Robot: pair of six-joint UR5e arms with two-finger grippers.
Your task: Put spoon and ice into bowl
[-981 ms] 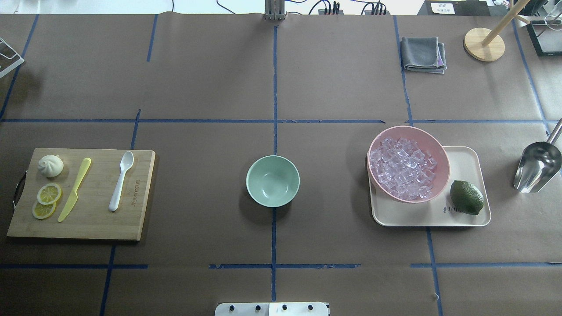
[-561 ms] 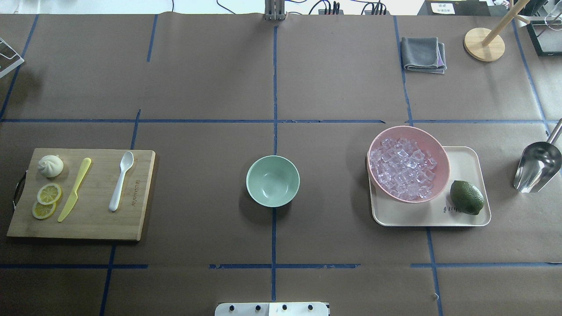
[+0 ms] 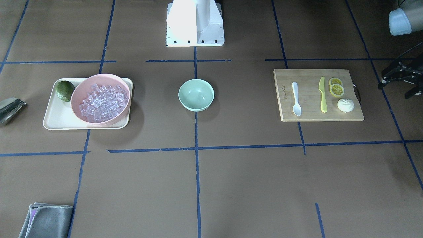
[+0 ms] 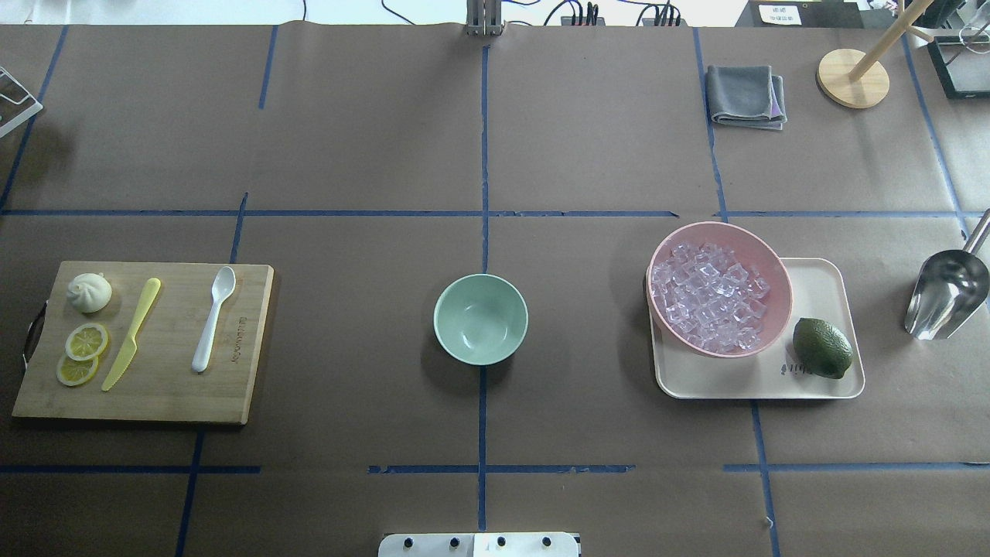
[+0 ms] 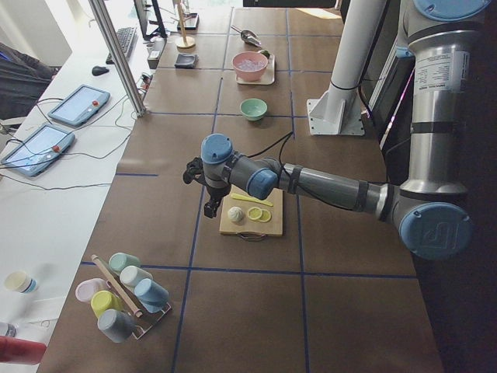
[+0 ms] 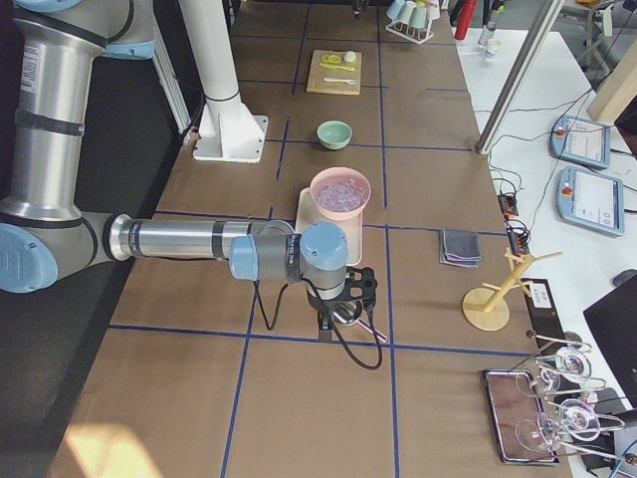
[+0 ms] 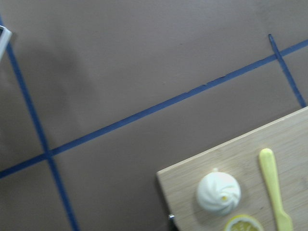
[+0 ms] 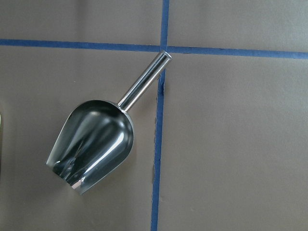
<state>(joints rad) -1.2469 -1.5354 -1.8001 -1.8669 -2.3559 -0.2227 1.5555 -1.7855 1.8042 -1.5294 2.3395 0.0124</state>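
Spoon: small white plastic spoon [image 4: 213, 319] on the wooden cutting board [image 4: 155, 394]
Ice: clear glassy cubes [image 4: 711, 298] in the wide pink bowl [image 4: 766, 247]
Bowl: round mint-green bowl [image 4: 480, 319], mid-table
Tools: left gripper [image 5: 208, 203], right gripper [image 6: 348, 304] — both open

cutting board [image 4: 155, 394] holds knife [image 4: 131, 334], lemon slices [image 4: 87, 341], bun [image 4: 89, 292]; lime [image 4: 822, 348] on tray [image 4: 820, 282]; scoop [image 4: 947, 294] beside tray.

Open table [image 4: 356, 333] surrounds the bowl [image 4: 480, 319]; the knife [image 4: 131, 333] flanks the spoon [image 4: 213, 317], apparently apart.
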